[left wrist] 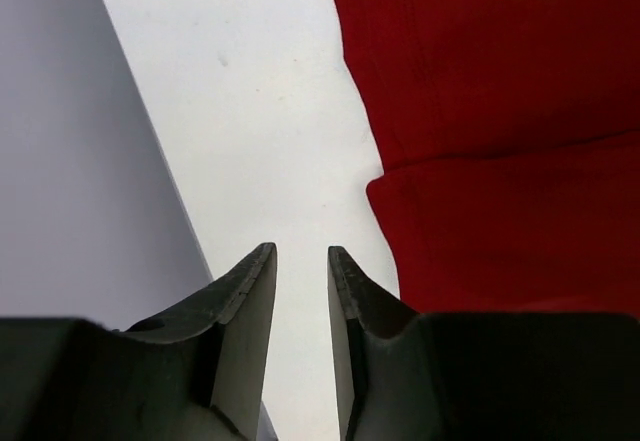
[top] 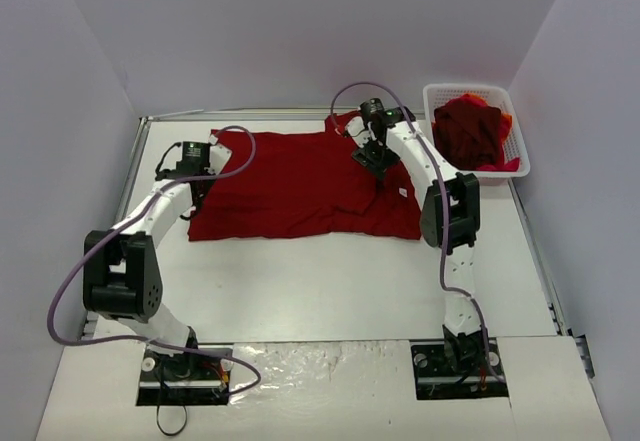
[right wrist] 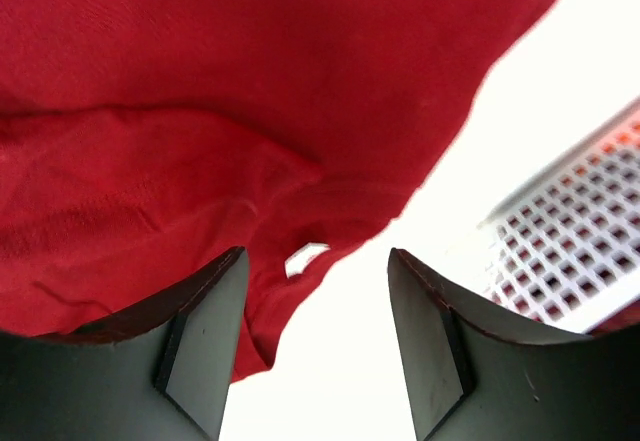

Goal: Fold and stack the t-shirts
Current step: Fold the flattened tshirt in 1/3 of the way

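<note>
A dark red t-shirt (top: 300, 186) lies spread flat across the back middle of the table. My left gripper (top: 200, 169) is at its left edge. In the left wrist view the gripper (left wrist: 300, 256) has a narrow gap, holds nothing and hangs over bare table, with the shirt (left wrist: 500, 111) just to its right. My right gripper (top: 375, 166) is over the shirt's back right part. In the right wrist view it (right wrist: 318, 261) is wide open and empty above the shirt's edge (right wrist: 200, 111), near a small white label (right wrist: 305, 258). More dark red and orange t-shirts (top: 475, 131) are heaped in the basket.
The white mesh basket (top: 518, 166) stands at the back right and also shows in the right wrist view (right wrist: 570, 251). A grey wall (left wrist: 70, 161) runs close along the left gripper's left side. The white table (top: 320, 291) lies in front of the shirt.
</note>
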`<state>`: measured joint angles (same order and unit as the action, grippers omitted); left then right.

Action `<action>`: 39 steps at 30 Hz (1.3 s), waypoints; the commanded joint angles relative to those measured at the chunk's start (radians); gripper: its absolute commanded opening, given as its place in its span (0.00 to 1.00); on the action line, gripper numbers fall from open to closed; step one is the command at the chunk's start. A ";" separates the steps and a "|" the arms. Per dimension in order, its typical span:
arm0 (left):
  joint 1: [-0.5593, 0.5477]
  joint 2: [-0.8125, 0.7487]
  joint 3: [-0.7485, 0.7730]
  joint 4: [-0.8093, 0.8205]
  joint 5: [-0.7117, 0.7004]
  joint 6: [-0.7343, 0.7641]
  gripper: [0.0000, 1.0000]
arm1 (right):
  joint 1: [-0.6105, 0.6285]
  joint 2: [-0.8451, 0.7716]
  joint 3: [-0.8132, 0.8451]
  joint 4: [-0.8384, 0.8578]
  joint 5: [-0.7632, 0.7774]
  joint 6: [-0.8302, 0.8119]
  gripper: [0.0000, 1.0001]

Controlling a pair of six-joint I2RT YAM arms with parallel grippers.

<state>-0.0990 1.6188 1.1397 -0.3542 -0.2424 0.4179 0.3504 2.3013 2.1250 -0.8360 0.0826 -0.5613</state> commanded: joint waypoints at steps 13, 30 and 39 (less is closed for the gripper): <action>0.002 -0.226 -0.231 -0.189 0.345 0.235 0.25 | -0.060 -0.485 -0.533 0.071 -0.023 0.043 0.51; 0.018 -0.108 -0.290 0.032 0.218 0.291 0.29 | -0.068 -0.456 -0.556 0.078 -0.053 0.081 0.51; 0.021 -0.033 -0.284 0.041 0.203 0.309 0.12 | -0.068 -0.486 -0.588 0.061 -0.046 0.071 0.51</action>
<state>-0.0868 1.5818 0.8467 -0.3241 -0.0284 0.7063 0.2886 1.8458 1.5597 -0.7368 0.0368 -0.4938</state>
